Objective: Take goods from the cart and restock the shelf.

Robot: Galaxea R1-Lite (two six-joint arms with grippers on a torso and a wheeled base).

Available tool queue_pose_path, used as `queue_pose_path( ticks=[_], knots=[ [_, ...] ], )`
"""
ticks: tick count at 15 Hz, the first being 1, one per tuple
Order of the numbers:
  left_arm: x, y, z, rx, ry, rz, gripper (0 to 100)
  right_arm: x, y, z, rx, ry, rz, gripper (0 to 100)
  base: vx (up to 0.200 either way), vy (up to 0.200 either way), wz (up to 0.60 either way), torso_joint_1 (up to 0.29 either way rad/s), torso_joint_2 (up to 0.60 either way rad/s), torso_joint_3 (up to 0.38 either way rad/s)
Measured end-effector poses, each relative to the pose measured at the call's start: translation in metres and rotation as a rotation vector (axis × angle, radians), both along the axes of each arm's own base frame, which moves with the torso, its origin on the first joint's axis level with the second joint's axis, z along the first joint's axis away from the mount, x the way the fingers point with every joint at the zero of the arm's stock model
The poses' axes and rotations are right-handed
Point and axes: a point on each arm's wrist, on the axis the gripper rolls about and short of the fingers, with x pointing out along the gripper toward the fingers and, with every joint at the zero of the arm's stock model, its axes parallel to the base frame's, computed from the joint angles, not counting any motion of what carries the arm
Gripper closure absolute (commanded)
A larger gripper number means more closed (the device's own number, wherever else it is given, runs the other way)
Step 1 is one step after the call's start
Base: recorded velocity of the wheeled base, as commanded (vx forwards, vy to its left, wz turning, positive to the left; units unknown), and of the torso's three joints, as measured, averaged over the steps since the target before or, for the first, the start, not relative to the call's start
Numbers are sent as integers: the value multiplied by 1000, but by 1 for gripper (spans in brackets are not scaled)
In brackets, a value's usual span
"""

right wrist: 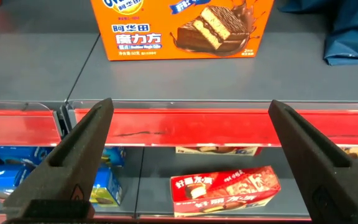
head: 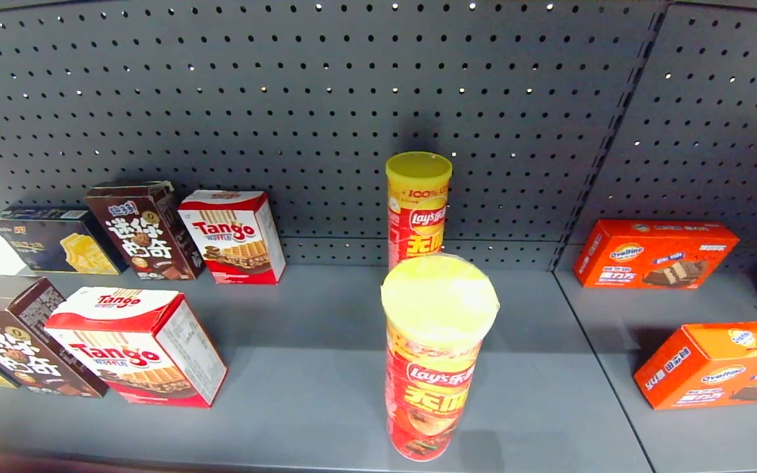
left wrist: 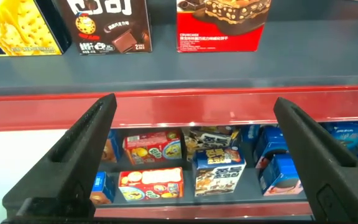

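Head view: a yellow-lidded red crisp tube (head: 432, 374) stands upright on the grey metal shelf (head: 299, 381), a matching tube (head: 418, 217) behind it. Left gripper (left wrist: 194, 106) and right gripper (right wrist: 189, 106) have fingers spread apart, empty.

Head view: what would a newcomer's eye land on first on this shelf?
The front chip can, tall, red and yellow-lidded, stands upright near the edge of the shelf, mid-view, with the rear chip can straight behind it by the pegboard. Next come the front orange box and the rear orange box on the right-hand section.
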Motion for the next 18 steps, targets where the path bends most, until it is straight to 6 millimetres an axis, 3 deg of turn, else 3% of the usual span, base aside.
queue_pose_path(
  ticks=[3,18],
  knots=[
    [0,0,0,-1,0,-1,0,0,0,0,0,0,0,0,0,133,0,2,0,0],
    [0,0,0,-1,0,0,0,0,0,0,0,0,0,0,0,0,0,0,0,0]
  ],
)
